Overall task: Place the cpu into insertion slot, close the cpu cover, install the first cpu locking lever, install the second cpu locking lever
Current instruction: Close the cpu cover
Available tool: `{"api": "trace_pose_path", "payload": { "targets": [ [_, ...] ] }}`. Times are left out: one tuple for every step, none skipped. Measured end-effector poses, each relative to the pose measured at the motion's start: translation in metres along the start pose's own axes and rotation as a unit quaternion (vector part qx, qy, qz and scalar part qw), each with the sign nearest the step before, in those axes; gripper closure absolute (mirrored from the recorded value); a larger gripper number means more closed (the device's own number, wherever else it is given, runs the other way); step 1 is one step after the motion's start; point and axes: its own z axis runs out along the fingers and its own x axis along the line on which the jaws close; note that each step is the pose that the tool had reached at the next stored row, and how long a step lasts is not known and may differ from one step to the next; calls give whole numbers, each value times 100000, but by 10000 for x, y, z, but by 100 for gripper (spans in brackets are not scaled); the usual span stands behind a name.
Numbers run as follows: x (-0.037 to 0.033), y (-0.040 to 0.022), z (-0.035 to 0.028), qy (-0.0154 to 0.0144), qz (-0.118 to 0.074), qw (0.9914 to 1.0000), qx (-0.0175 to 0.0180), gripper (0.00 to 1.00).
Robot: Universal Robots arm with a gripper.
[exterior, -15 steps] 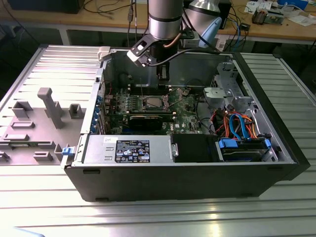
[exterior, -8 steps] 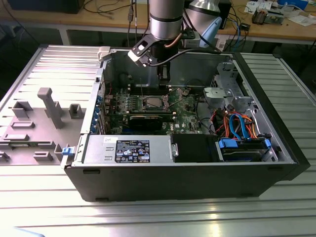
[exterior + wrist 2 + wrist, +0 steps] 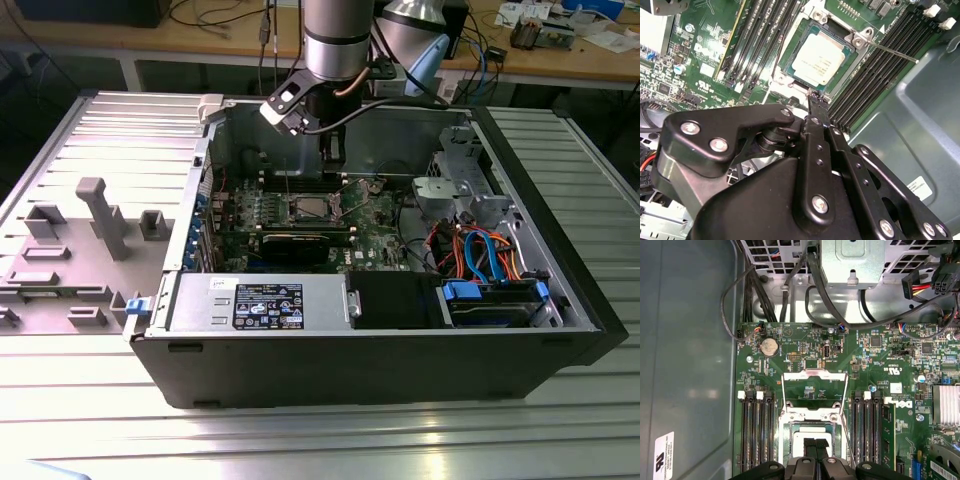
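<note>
Exterior view: seemingly square silver cpu (image 3: 306, 208)

The cpu (image 3: 820, 60) has a dull silver-grey top, ringed by the shiny metal rim of the insertion slot (image 3: 790, 70) on the green motherboard (image 3: 805, 347). The cpu cover (image 3: 815, 373) is bright silver. The memory slots (image 3: 757, 425) are black with white clips. The tool (image 3: 816, 444) is matte black. The case (image 3: 380, 370) is black outside and grey within, and its cables (image 3: 480, 250) are orange and blue. The tabletop (image 3: 300, 440) is ribbed silver.

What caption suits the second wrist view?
Gripper poised at the edge of the insertion slot, with the cpu seated inside.
</note>
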Motion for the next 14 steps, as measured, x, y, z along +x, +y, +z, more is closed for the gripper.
{"api": "trace_pose_path", "payload": {
  "targets": [
    [0, 1, 0, 1, 0, 100000, 0, 89],
    [0, 3, 0, -1, -5, 100000, 0, 89],
    [0, 11, 1, 1, -9, 100000, 0, 89],
    [0, 18, 1, -1, -4, 100000, 1, 89],
    [0, 21, 1, -2, -6, 100000, 1, 89],
    [0, 24, 1, -2, -2, 100000, 2, 89],
    [0, 27, 1, -5, 1, 100000, 1, 89],
    [0, 31, 1, -4, 0, 100000, -1, 89],
    [0, 33, 2, -3, 3, 100000, -2, 89],
    [0, 34, 2, -6, -1, 100000, 0, 89],
    [-1, 37, 2, -5, -2, 100000, 0, 89],
    [0, 38, 2, -4, -1, 100000, 0, 89],
    [0, 40, 2, -4, -2, 100000, 0, 89],
    [-1, 42, 2, -4, -3, 100000, -1, 89]
  ]
}}
